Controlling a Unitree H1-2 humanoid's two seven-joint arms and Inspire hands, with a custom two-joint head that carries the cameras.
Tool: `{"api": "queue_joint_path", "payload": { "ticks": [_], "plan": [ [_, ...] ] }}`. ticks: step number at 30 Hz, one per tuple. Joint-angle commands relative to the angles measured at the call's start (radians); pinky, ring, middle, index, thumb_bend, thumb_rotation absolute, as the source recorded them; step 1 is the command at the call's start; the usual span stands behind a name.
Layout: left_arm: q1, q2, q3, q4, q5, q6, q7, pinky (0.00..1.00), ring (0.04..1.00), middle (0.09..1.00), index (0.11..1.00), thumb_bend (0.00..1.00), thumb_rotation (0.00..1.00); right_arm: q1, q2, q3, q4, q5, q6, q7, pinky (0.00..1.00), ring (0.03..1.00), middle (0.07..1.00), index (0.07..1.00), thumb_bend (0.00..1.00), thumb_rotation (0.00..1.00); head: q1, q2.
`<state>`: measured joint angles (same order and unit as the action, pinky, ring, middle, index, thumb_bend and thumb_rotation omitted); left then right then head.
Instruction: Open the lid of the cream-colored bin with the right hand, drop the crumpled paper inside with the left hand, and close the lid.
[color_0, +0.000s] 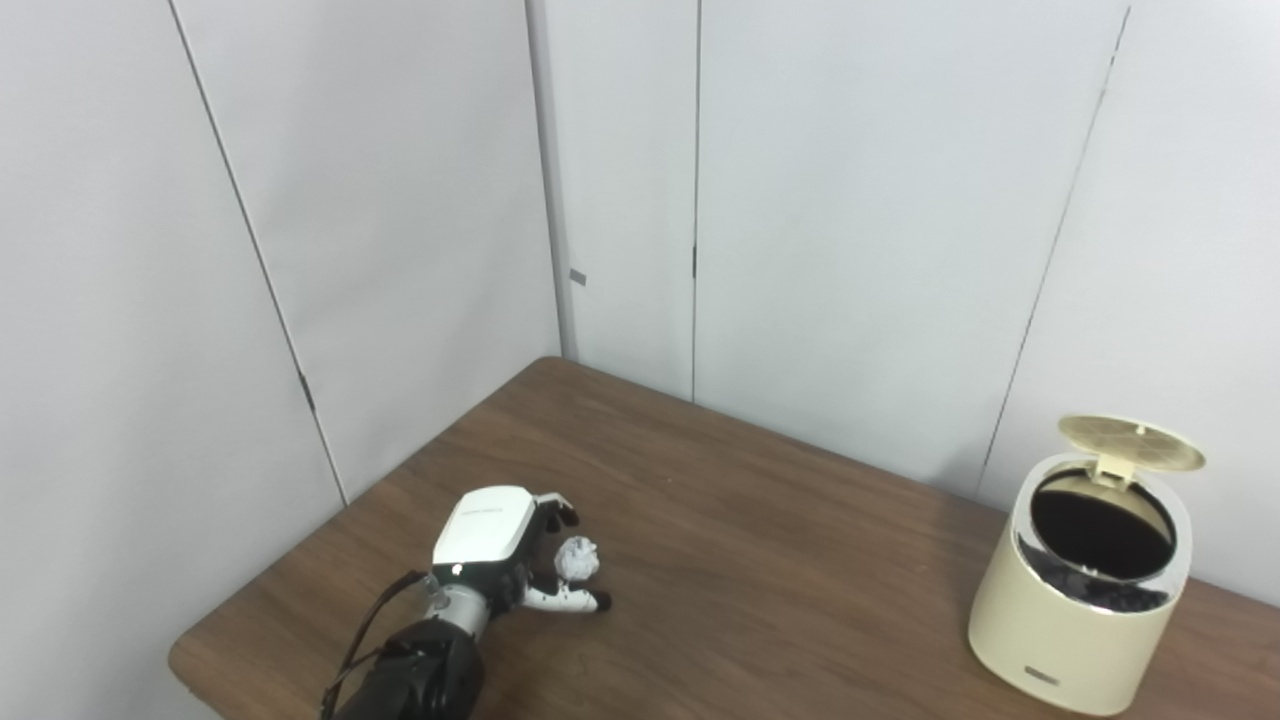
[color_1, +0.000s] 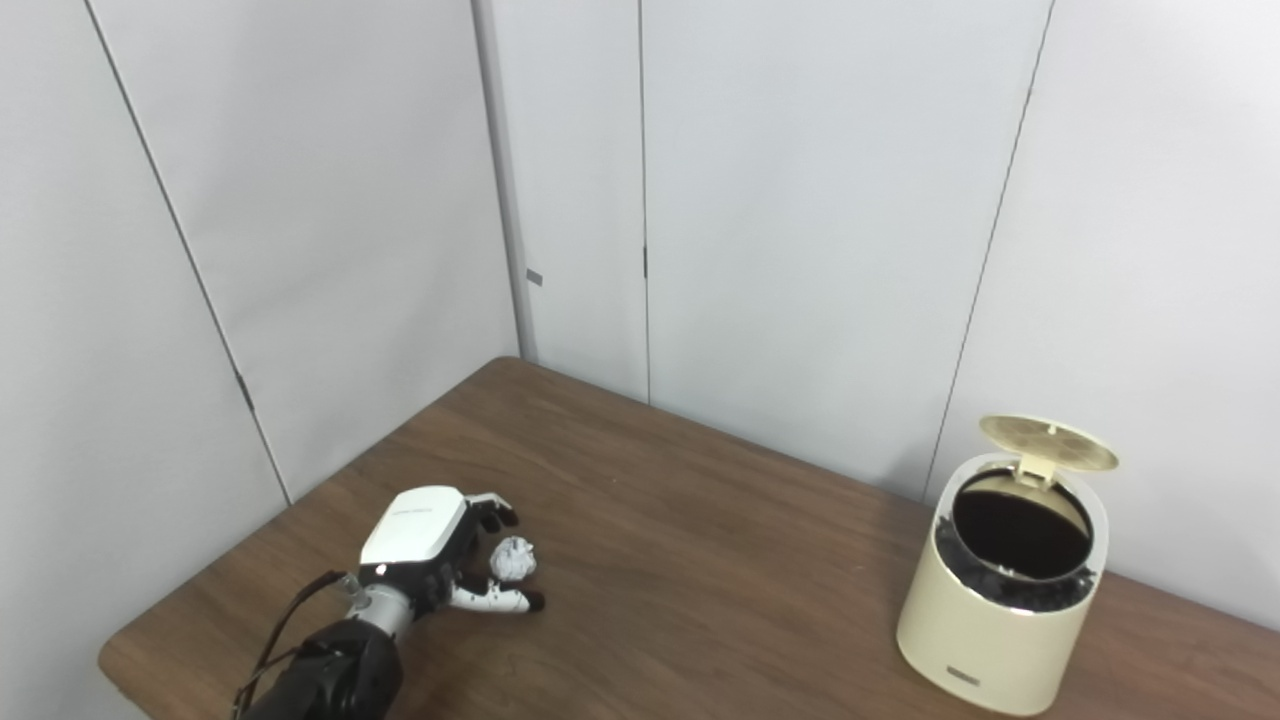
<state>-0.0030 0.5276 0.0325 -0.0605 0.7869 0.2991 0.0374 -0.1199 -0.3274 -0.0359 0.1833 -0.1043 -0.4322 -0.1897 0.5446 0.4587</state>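
item: left hand (color_0: 505, 550), near left of the worktop (color_0: 760, 560). i see its fingers (color_0: 556, 512) and thumb curled loosely round the crumpled paper (color_0: 577, 558), which sits on the wood; whether they touch or grip it i cannot tell, and it is not lifted.

item: cream-colored bin (color_1: 1003, 600), near right, well apart from the paper. its lid (color_1: 1048, 442) stands open at the far rim, with a dark liner showing in the mouth.

item: right hand, not in view; nothing holds the lid.

risks, as i judge them: a light, springy ball may squirt out towards the right if my fingers close unevenly, or roll off the near edge. the carry across the worktop is long, so a weak hold may drop it short. an unheld lid may fall shut before the drop, or my forearm may nudge the bin.
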Motion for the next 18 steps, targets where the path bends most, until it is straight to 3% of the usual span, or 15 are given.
{"api": "queue_joint_path", "payload": {
  "ticks": [1, 8, 14, 15, 16, 18],
  "plan": [
    [-0.019, 0.009, -0.028, 0.001, -0.01, -0.003, -0.04, 0.58, 0.663, 0.705, 0.717, 1.0, 0.41, 0.054, -0.006, -0.011, 0.031, -0.009, -0.037, 0.004, 0.54, 0.733, 0.768, 0.739, 0.65, 0.94, 0.0, 0.002],
    [-0.024, 0.013, -0.055, -0.007, 0.009, 0.03, -0.06, 0.56, 0.649, 0.694, 0.705, 0.97, 0.4, 0.055, -0.001, -0.02, 0.026, -0.009, -0.037, 0.013, 0.55, 0.744, 0.775, 0.743, 0.66, 0.94, -0.003, 0.005],
    [-0.026, 0.011, -0.07, 0.018, 0.022, 0.031, -0.03, 0.39, 0.45, 0.502, 0.557, 0.86, 0.19, 0.056, 0.001, -0.025, 0.026, -0.014, -0.037, 0.015, 0.57, 0.757, 0.785, 0.754, 0.67, 0.94, -0.006, 0.005],
    [-0.024, 0.003, -0.065, 0.023, 0.016, 0.024, -0.01, 0.33, 0.389, 0.449, 0.52, 0.7, 0.13, 0.056, 0.001, -0.026, 0.023, -0.015, -0.037, 0.015, 0.57, 0.759, 0.786, 0.755, 0.67, 0.95, -0.007, 0.007],
    [-0.022, -0.006, -0.059, 0.028, 0.006, 0.01, 0.014, 0.24, 0.298, 0.363, 0.494, 0.6, 0.08, 0.056, 0.002, -0.027, 0.021, -0.016, -0.037, 0.015, 0.57, 0.761, 0.787, 0.756, 0.67, 0.95, -0.007, 0.007],
    [-0.017, -0.017, -0.051, 0.041, -0.014, -0.011, 0.044, 0.16, 0.21, 0.275, 0.478, 0.54, 0.05, 0.056, 0.001, -0.026, 0.021, -0.017, -0.037, 0.014, 0.58, 0.763, 0.787, 0.757, 0.67, 0.95, -0.007, 0.007]
  ]
}}
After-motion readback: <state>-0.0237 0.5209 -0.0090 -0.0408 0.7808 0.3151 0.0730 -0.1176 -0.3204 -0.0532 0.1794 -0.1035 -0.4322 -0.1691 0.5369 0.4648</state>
